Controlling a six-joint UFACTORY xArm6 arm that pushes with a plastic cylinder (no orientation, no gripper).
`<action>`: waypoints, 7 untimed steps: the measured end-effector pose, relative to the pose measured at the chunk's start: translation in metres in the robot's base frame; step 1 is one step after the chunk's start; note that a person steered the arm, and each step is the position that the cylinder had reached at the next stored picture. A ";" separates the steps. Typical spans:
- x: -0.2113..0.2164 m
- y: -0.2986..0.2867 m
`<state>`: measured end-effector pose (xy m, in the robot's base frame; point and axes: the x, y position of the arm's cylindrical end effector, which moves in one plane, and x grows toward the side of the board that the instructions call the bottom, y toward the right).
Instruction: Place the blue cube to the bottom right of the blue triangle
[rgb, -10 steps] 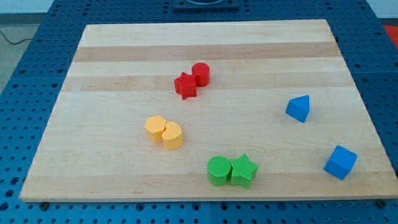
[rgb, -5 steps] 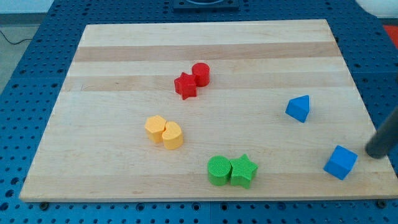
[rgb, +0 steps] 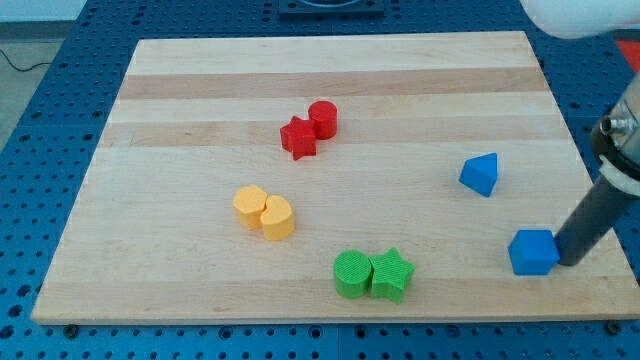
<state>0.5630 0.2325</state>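
My tip (rgb: 570, 260), the bare lower end of the dark rod with no jaws to open or close, presses against the right side of the blue plastic cube (rgb: 533, 252) near the lower right corner of the pale wooden board (rgb: 200, 100). The cube lies below and slightly right of the blue plastic triangle (rgb: 481, 174), apart from it. The red, yellow and green block pairs sit well to the view's left.

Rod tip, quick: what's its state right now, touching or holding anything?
No end effector here, only a rod: my tip presses against the blue cube on its right side; it holds nothing.
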 end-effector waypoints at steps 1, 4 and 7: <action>0.028 0.005; -0.017 -0.026; -0.034 -0.031</action>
<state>0.5291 0.2013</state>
